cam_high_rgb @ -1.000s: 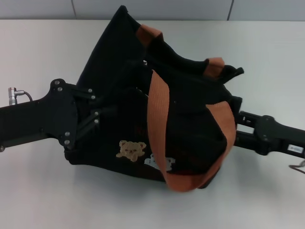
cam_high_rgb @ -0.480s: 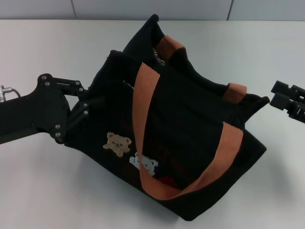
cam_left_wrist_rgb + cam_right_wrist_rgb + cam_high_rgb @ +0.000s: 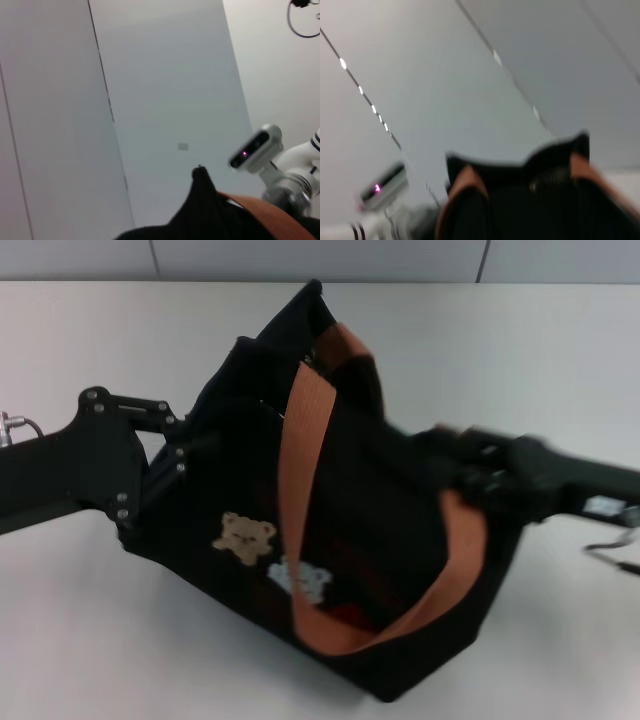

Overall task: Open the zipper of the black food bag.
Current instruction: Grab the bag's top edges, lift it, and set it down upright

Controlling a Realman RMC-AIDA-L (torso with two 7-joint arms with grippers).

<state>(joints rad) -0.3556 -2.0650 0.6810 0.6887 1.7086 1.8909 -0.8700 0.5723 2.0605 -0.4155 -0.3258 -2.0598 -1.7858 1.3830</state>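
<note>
Black fabric dominates the white desk, where the black food bag stands tilted with its bear patches facing the camera. The left tool presses against the bag's left end, the right tool reaches its upper right edge; the left is clamped on the bag, whether the right is clamped cannot be told. The zipper is not visible

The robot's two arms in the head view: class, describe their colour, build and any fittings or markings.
Both arms are black. The left arm ends in a jointed linkage claw studded with silver screws, with a silver connector near its rear. The right arm is blurred, carrying a small white label and a thin dark cable beside it.
</note>
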